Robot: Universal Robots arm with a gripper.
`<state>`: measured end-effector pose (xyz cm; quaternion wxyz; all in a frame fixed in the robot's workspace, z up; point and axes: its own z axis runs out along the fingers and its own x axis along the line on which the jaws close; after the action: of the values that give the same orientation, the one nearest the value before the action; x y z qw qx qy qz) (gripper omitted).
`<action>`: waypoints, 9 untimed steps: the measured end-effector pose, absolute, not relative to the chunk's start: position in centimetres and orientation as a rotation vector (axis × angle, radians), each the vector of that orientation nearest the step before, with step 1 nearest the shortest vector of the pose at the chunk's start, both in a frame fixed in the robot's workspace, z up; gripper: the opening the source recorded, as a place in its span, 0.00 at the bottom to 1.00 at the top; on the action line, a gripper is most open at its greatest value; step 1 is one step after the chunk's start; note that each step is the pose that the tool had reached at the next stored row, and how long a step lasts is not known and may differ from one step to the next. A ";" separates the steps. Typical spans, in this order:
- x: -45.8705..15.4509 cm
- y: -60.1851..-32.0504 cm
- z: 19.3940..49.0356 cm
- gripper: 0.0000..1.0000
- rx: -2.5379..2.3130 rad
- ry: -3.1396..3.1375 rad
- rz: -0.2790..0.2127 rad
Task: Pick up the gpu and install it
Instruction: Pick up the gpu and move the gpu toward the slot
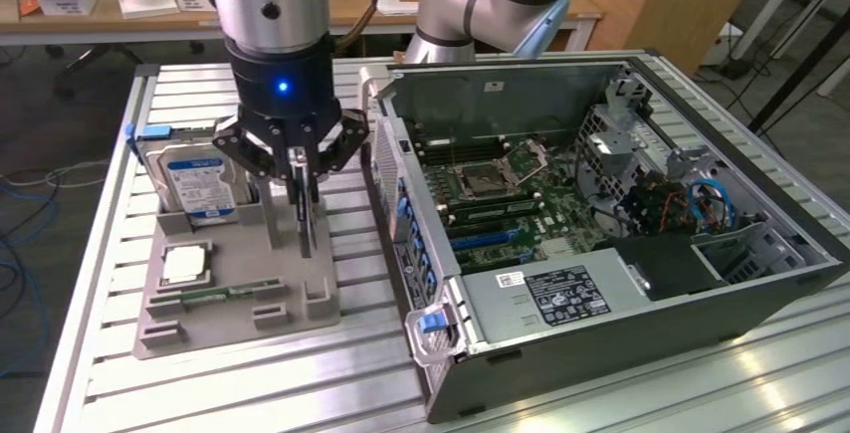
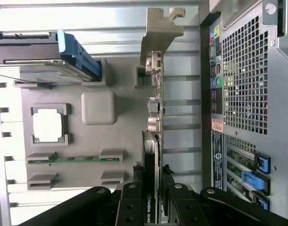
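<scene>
Gripper: its black fingers (image 2: 131,207) are clamped on the gpu (image 1: 307,216), one on each flat face, near the card's upper edge; gripper (image 1: 301,169) pointing straight down.
Arm: the arm (image 1: 273,15) descends vertically from the top of the exterior view, its wrist directly above the holder, a blue light lit on the wrist housing.
Table: the table (image 1: 266,393) is slatted aluminium and carries the case and the holder side by side.
Computer case: the computer case (image 1: 624,284) lies on its side, open, motherboard facing up, at the exterior view's right of the holder; its perforated rear panel with blue slot clips faces the holder.
Holder: the grey holder (image 1: 253,306) sits flat on the table just beside the case.
Hard drive: the silver hard drive (image 1: 197,186) stands upright in the holder's far slot, on the exterior view's left of the gripper.
Gpu position: thin, black, seen edge-on, upright, its lower edge clear above the holder on the side nearest the case; its metal bracket (image 2: 160,28) juts past the holder's end.
Processor: the square processor (image 1: 185,265) lies flat in a recess, apart from the card.
Memory stick: the green memory stick (image 1: 213,295) rests in a slot near the holder's near end.
</scene>
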<state>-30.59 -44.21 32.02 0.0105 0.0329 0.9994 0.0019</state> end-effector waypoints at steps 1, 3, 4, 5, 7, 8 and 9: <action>-30.6 -44.2 32.1 0.26 0.103 3.119 0.006; -30.6 -44.2 32.3 0.26 0.103 3.119 0.006; -30.6 -44.2 32.5 0.26 0.103 3.119 0.006; -30.6 -44.2 32.6 0.26 0.103 3.119 0.006; -30.6 -44.2 32.9 0.26 0.103 3.119 0.006; -30.6 -44.2 33.1 0.26 0.103 3.119 0.006; -30.6 -44.2 33.2 0.26 0.103 3.119 0.006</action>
<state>-30.59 -44.21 33.22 0.0105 0.0329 0.9994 0.0018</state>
